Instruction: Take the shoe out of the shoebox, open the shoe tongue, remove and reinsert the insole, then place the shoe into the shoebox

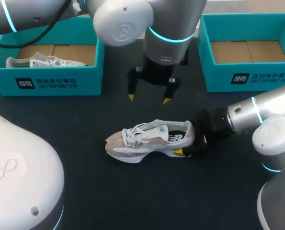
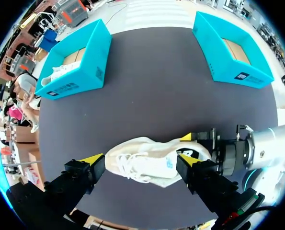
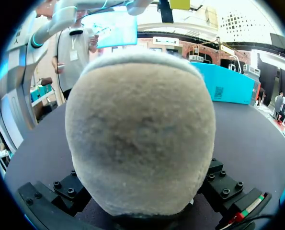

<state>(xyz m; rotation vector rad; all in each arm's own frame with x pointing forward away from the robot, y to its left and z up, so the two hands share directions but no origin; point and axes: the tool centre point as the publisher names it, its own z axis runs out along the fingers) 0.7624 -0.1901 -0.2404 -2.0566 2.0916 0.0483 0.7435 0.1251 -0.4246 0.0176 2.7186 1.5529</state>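
A beige and white shoe (image 1: 149,139) stands on its sole in the middle of the black table, toe to the left. At its heel, my right gripper (image 1: 190,143) has one finger on each side and is shut on the shoe. In the right wrist view the heel (image 3: 140,139) fills the space between the black fingers (image 3: 68,189) and hides their tips. My left gripper (image 1: 148,98) hangs open above and just behind the shoe. In the left wrist view the shoe (image 2: 147,160) lies below, between the spread yellow fingertips (image 2: 92,159).
A teal shoebox (image 1: 61,79) at the back left holds a second white shoe (image 1: 37,62). At the back right, a second teal shoebox (image 1: 247,79) shows only its cardboard floor. Both boxes (image 2: 80,72) (image 2: 228,57) stand beyond the shoe in the left wrist view.
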